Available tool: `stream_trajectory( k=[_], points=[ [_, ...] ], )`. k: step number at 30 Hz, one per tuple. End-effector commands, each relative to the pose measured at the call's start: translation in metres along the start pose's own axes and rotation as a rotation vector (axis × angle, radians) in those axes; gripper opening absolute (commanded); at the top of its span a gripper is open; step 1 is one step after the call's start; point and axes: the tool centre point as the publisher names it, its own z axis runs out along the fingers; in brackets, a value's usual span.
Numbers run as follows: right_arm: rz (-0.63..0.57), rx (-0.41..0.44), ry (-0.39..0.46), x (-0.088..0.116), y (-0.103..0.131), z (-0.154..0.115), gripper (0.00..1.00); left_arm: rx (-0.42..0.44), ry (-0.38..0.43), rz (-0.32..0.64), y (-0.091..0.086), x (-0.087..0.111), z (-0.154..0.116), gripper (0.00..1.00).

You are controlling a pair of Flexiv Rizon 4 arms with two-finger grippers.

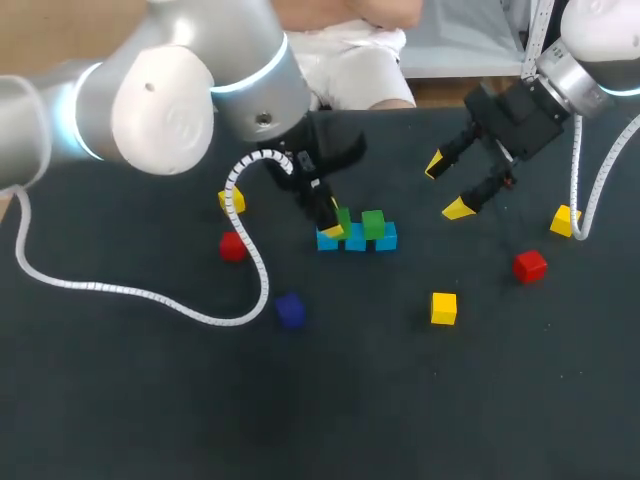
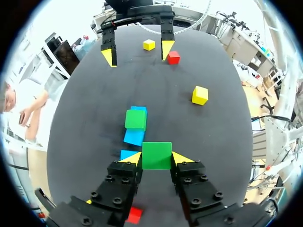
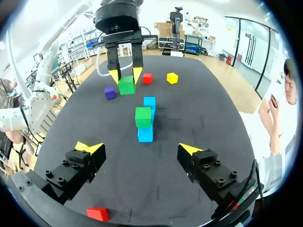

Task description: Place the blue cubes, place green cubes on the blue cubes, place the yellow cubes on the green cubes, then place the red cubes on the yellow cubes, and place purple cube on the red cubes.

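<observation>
Three blue cubes (image 1: 328,240) are sitting on the surface (image 1: 420,400). My left pincer (image 2: 156,158) is clamping a green cube (image 2: 156,155) just above the end one, which is peeking out beside a fingertip. My right pincer (image 3: 139,149) is hanging wide open, farther off.

Entry: table (image 1: 470,400). One piece with a flat top, dark and near-black, and a matte finish carrying a fine scatter of paler flecks.

Head view: the top fills almost the whole field. Its far edge shows as a straight line right of the middle, high up.

Left wrist view: the same dark top (image 2: 85,123) stretches ahead to its far edge, even in tone and without seams.

Right wrist view: the top (image 3: 203,113) again runs ahead to its far edge. Its side edges are also visible, and soft shadows lie on it here and there.
</observation>
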Motion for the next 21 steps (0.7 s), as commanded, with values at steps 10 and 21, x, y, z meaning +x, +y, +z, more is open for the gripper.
stream_trajectory(
  k=[10, 21],
  points=[
    [0.000, 0.002, -0.001, 0.0000, 0.0008, -0.0001, 1.00, 0.064, 0.029, -0.008, 0.0124, -0.0037, 0.0062, 0.00],
    [0.000, 0.002, -0.001, 0.0000, 0.0008, -0.0001, 1.00, 0.012, 0.023, 0.016, 0.0140, -0.0030, 0.0133, 0.00]
  ],
)
